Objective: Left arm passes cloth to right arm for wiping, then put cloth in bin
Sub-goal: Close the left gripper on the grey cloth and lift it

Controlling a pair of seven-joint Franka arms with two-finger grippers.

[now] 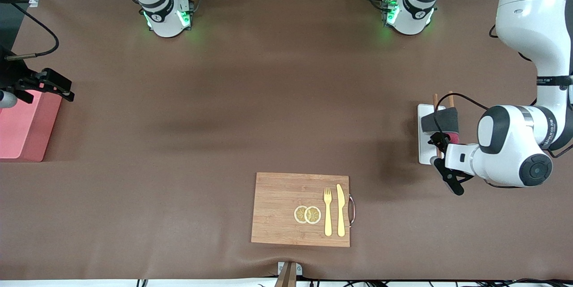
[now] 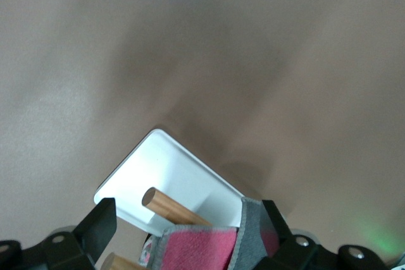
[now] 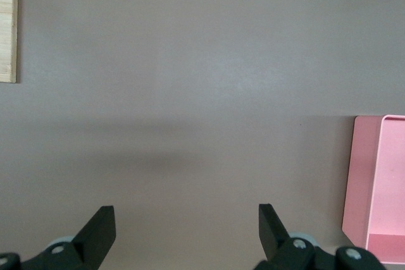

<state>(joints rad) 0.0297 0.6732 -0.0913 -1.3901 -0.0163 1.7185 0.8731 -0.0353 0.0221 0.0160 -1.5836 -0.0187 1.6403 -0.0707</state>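
Lettering on the left arm [image 1: 532, 32] forearm is too small to read. Your left gripper [image 1: 441, 141] sits over the white tray [image 1: 424, 155] at that arm's end of the table, fingers [image 2: 101, 229] spread wide w/ the cloth [image 1: 441, 121] between them, grey over pink, draped on wooden sticks [image 2: 171, 207]. Grip contact is hidden. Right gripper [image 1: 44, 85] waits by the bin [image 1: 24, 128], fingers apart, holding nothing; bin is cut off at the frame edge.

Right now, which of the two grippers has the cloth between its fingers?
The left gripper, over the white tray: the grey-and-pink cloth sits between its open fingers. The right gripper, beside the pink bin, is open and empty.
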